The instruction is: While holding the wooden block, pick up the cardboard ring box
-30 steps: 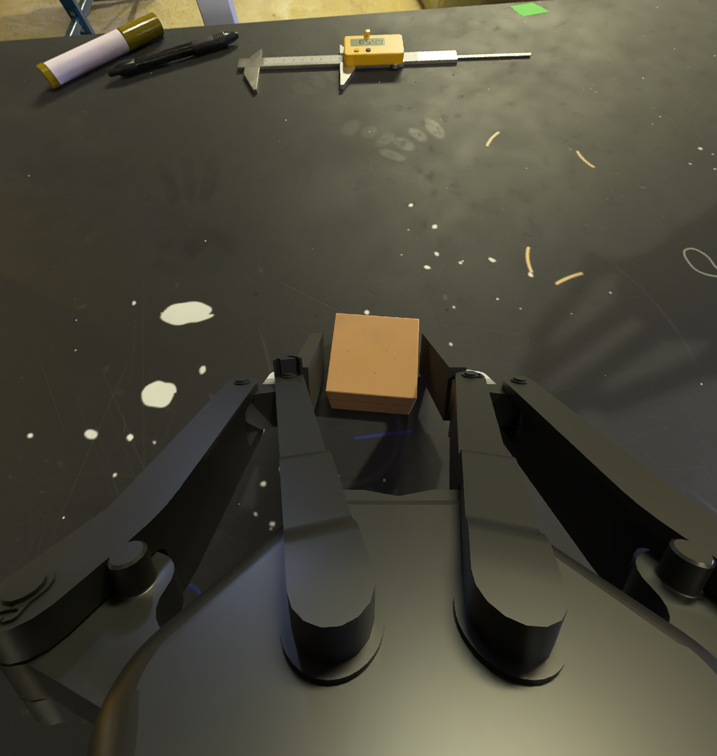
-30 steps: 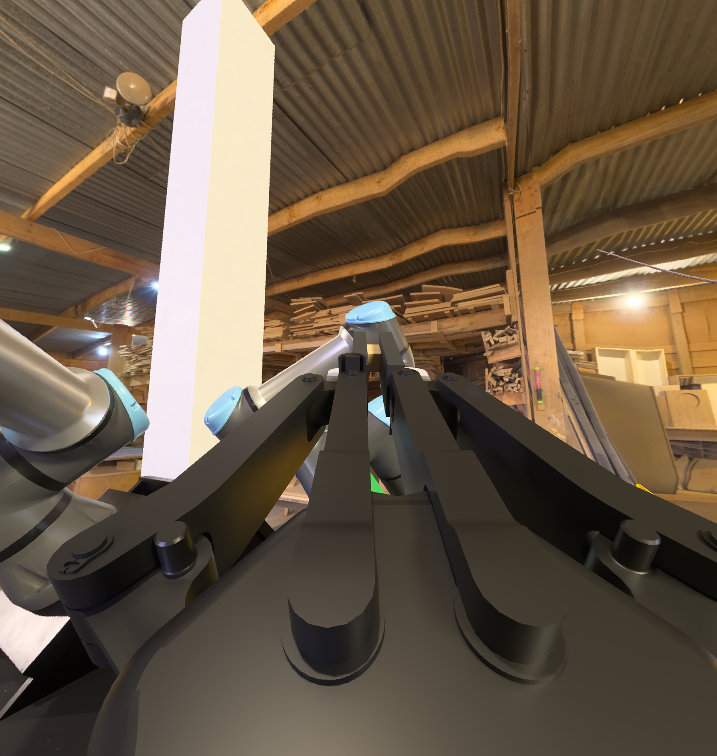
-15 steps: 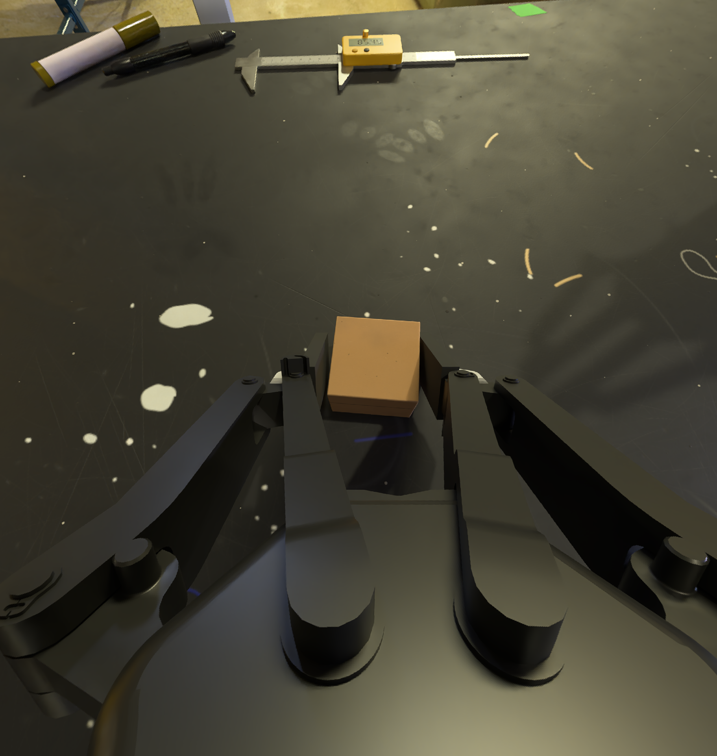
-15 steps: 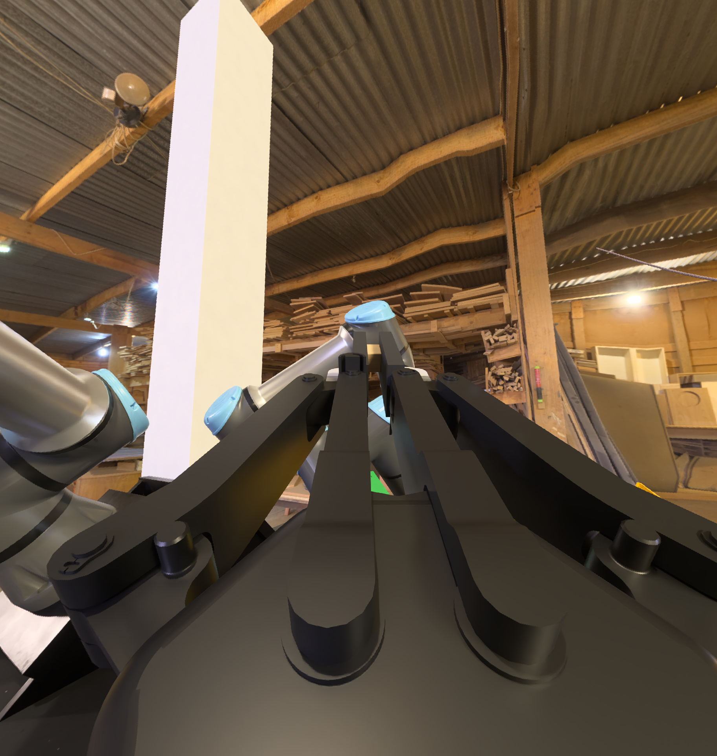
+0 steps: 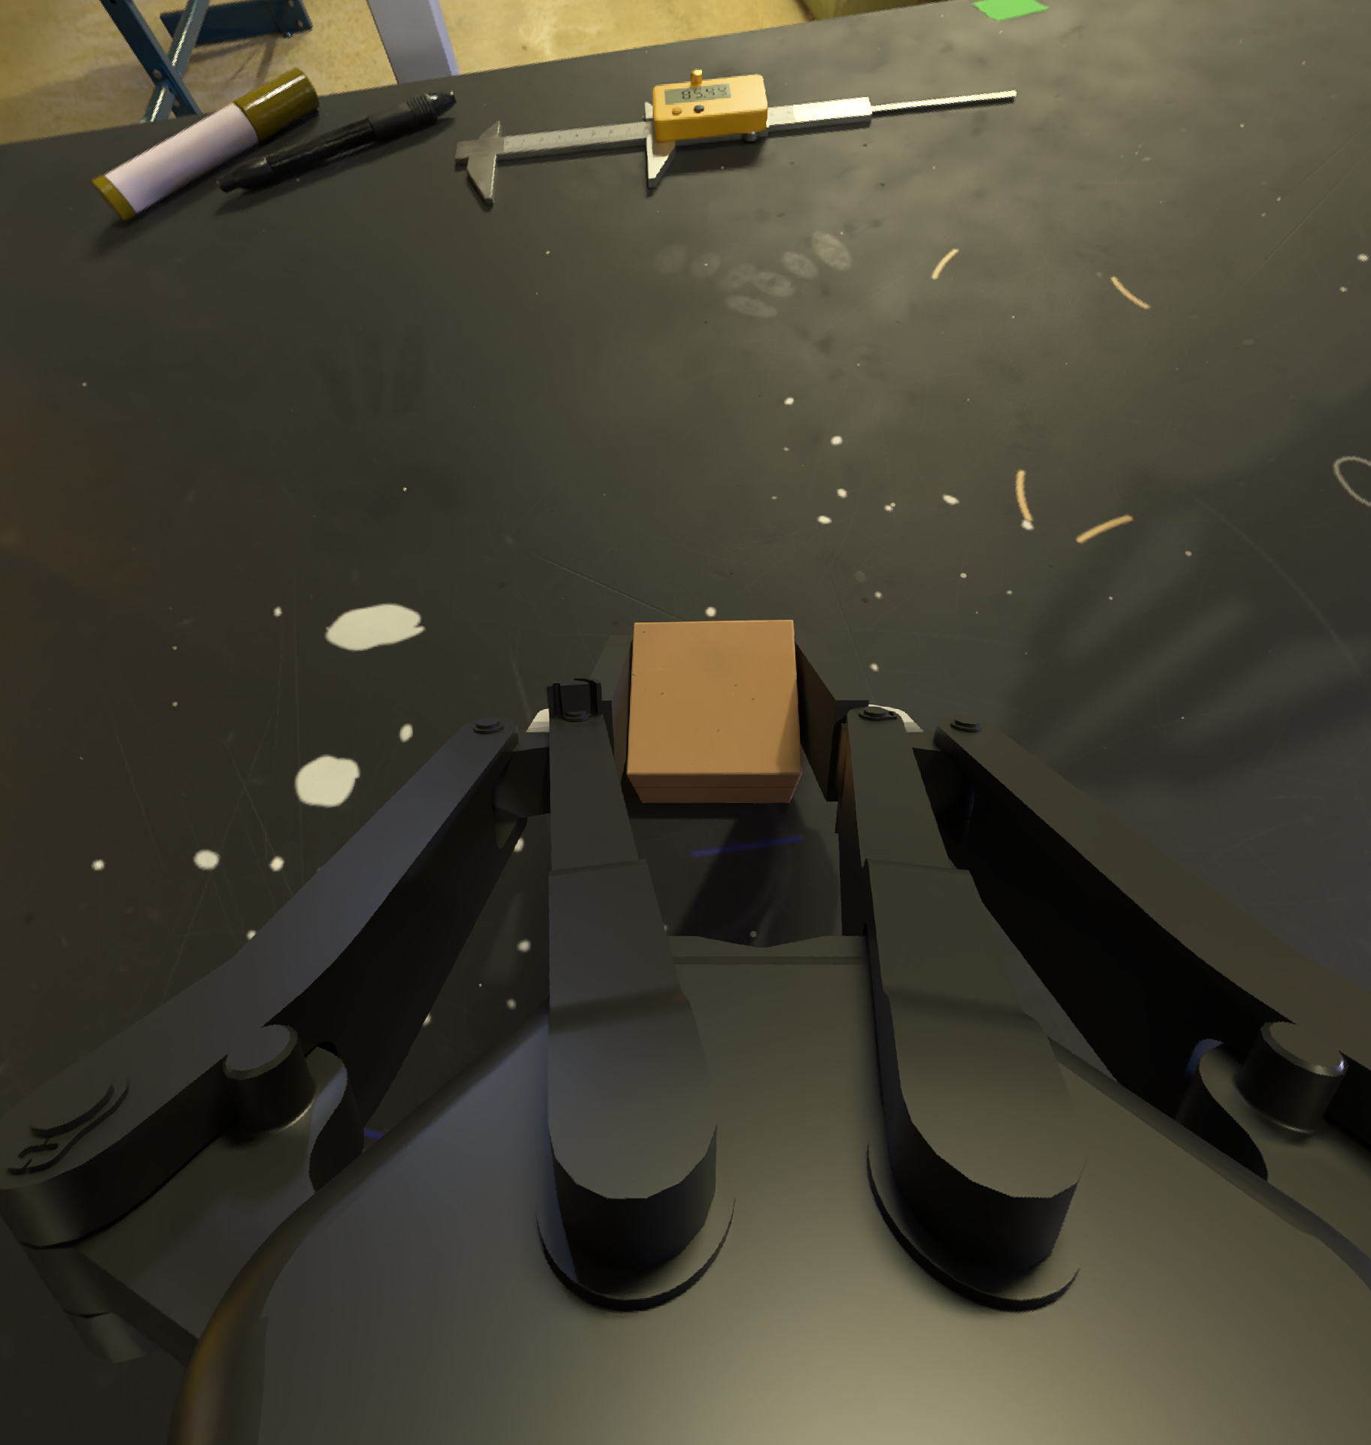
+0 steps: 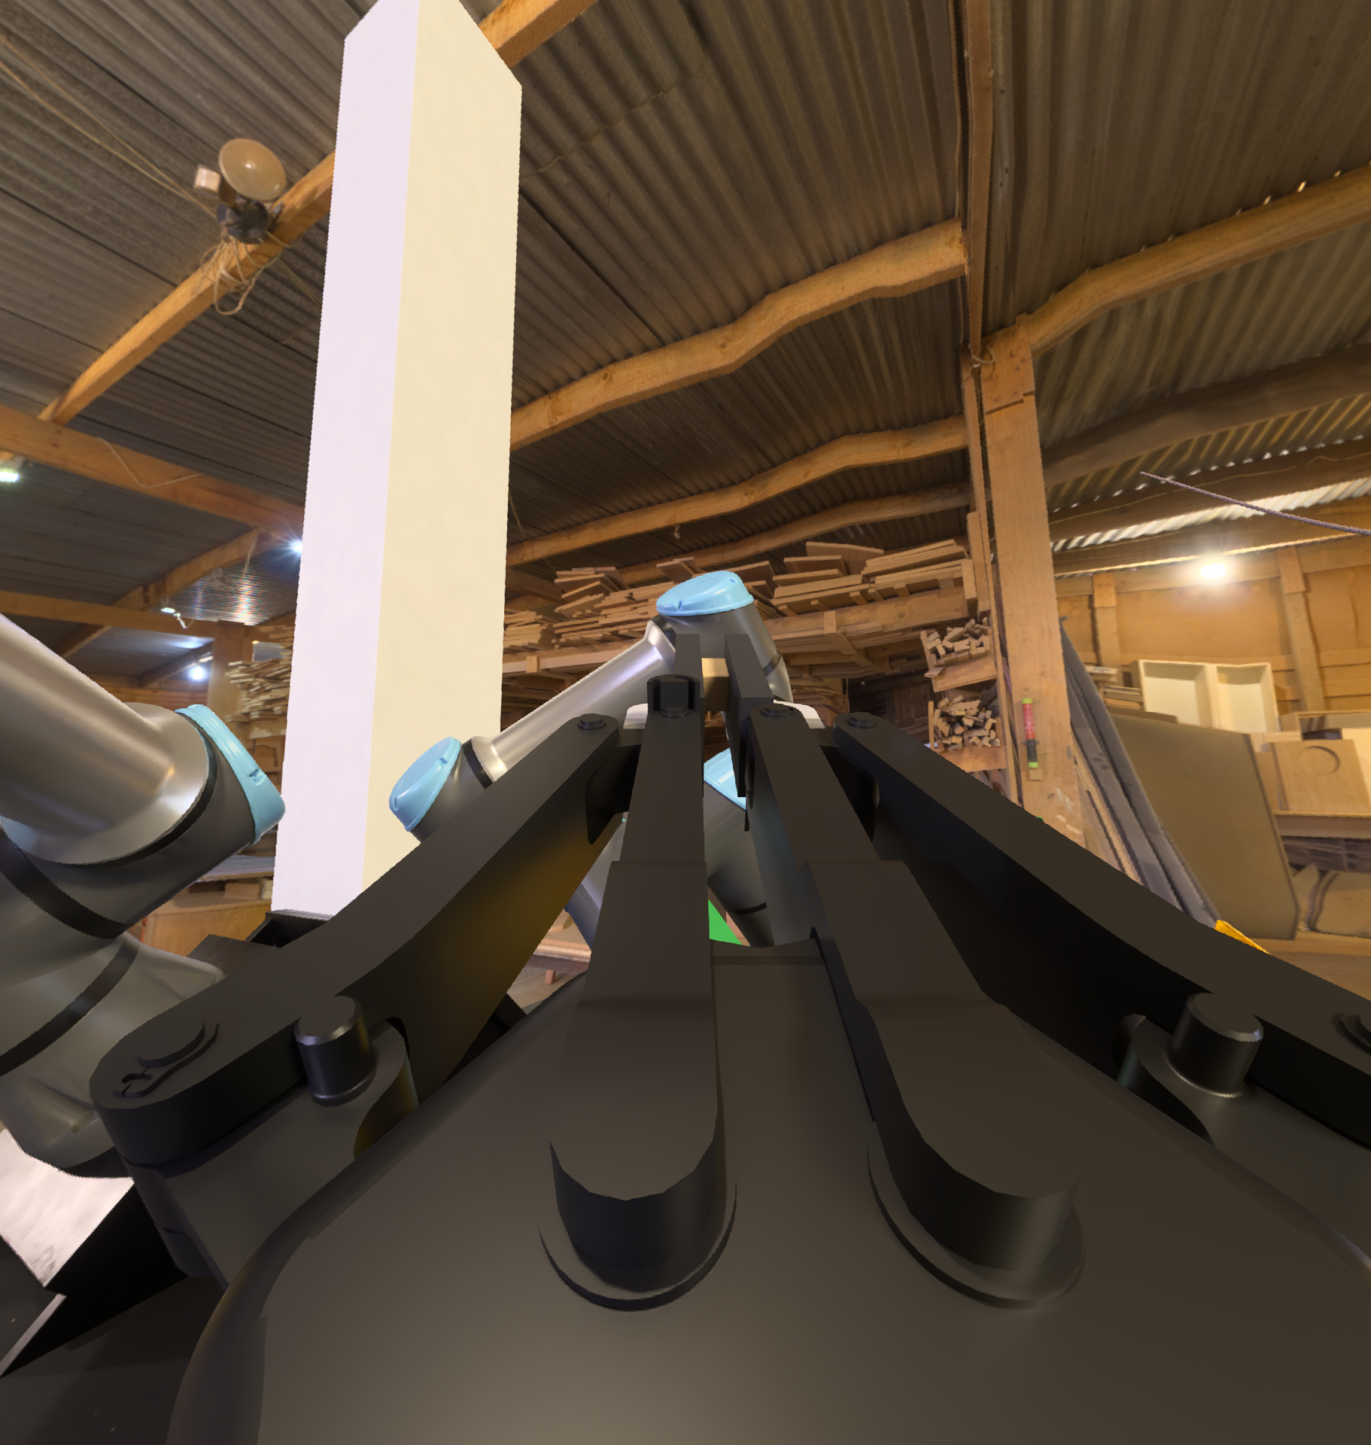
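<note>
The right gripper [image 6: 712,672], raised and pointing toward the roof, is clenched on the small wooden block [image 6: 714,670], so that half looks done. The left gripper [image 5: 712,704] is clamped around the cardboard ring box [image 5: 712,708], well short of the digital caliper [image 5: 710,117]; whether the box has cleared the black table [image 5: 510,406] I cannot tell, so lifting it clear may remain.

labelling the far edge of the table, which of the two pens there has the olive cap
The fatter marker, leftmost of the pair: white barrel with olive cap and olive tail. The pen beside it is thin and all black.
</note>
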